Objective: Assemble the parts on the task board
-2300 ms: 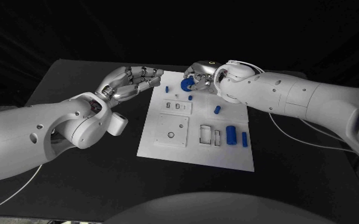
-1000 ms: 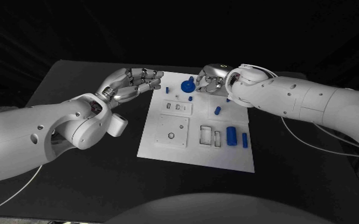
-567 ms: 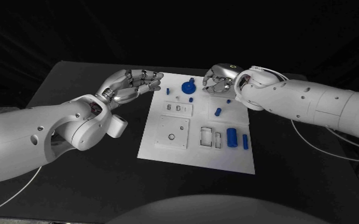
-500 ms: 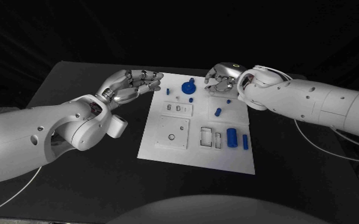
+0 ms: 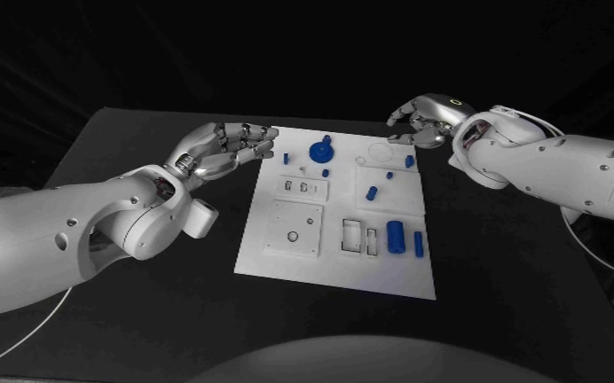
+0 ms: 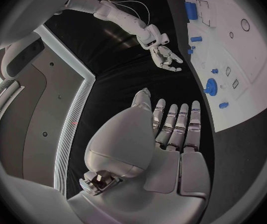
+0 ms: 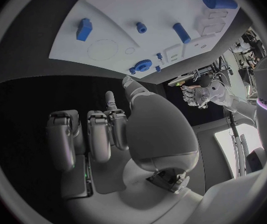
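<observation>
The white task board [image 5: 335, 268] lies in the middle of the black table. A blue gear [image 5: 321, 148] stands near its far edge, also seen in the left wrist view [image 6: 210, 87] and the right wrist view [image 7: 143, 64]. Small blue pegs [image 5: 371, 192] lie further along the board, with a thick blue cylinder [image 5: 396, 231] and a thin blue bar [image 5: 419, 240] at its right side. My right hand [image 5: 423, 121] hovers past the board's far right corner, fingers apart and empty [image 7: 102, 134]. My left hand [image 5: 231, 146] hangs off the board's far left corner, fingers spread, holding nothing [image 6: 173, 134].
Several rectangular and round recesses [image 5: 359, 231] are sunk into the board. Black table [image 5: 141, 312] surrounds it on all sides; its far edge runs just behind both hands.
My right hand let go of the blue gear, which now stands on the board's far end, and drew back to the right, off the board. My left hand barely moved.
</observation>
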